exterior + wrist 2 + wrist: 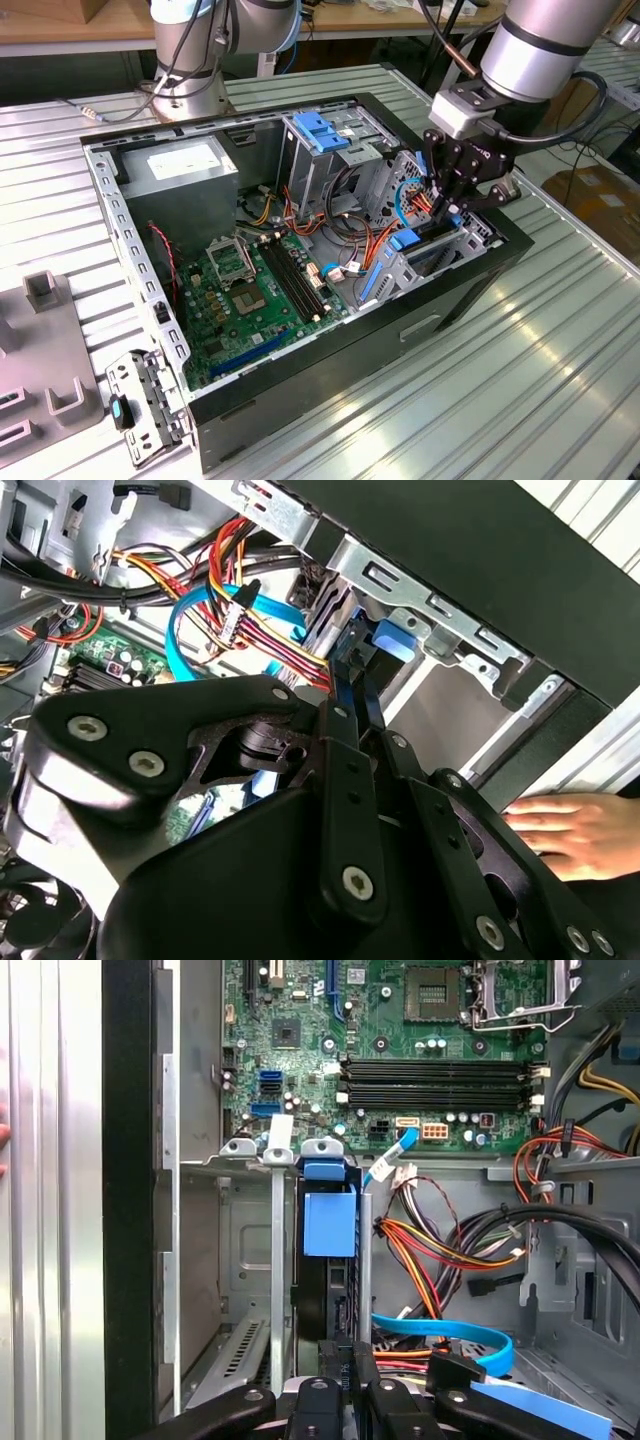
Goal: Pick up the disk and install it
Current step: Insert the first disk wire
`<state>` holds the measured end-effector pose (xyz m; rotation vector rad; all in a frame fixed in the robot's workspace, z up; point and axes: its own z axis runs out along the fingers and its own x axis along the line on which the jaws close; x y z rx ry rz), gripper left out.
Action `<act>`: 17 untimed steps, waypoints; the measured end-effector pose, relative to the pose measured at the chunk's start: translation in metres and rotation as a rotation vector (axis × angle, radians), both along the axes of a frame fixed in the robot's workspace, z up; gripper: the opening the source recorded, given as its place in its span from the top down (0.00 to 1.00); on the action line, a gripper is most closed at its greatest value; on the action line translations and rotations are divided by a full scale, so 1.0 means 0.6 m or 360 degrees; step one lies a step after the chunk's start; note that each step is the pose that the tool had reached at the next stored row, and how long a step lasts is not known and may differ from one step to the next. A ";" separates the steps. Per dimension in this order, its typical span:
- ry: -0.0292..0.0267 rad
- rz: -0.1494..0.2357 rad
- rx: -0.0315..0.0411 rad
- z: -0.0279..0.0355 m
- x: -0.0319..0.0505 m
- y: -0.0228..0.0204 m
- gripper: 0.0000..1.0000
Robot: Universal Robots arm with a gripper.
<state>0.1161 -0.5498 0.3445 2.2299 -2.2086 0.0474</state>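
We are seeing the gripper (pixel 452 212) reaching down into the open computer case (pixel 300 390), its fingers (pixel 345 695) pressed close together on the edge of the disk (pixel 330 1260). The disk is standing on edge in the drive bay (pixel 275 1260) at the case's front corner, blue rail (pixel 329 1222) showing, beside the case's black wall. Just beyond the bay, a blue data cable (pixel 450 1332) and a bundle of red, yellow and black wires (pixel 440 1245) are lying. Farther in, the green motherboard (pixel 250 300) is covering the case floor. A person's hand (pixel 570 832) is resting outside the case wall. No writing is legible to us.
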 end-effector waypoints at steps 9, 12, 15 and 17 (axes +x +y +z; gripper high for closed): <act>0.00000 -0.0001 0.0000 -0.006 0.000 0.0000 0.84; 0.00000 -0.0001 0.0000 -0.007 0.000 0.0000 0.84; -0.00003 -0.0001 0.0000 -0.003 0.000 0.0000 0.82; -0.00003 -0.0001 0.0000 0.003 0.000 0.0000 0.76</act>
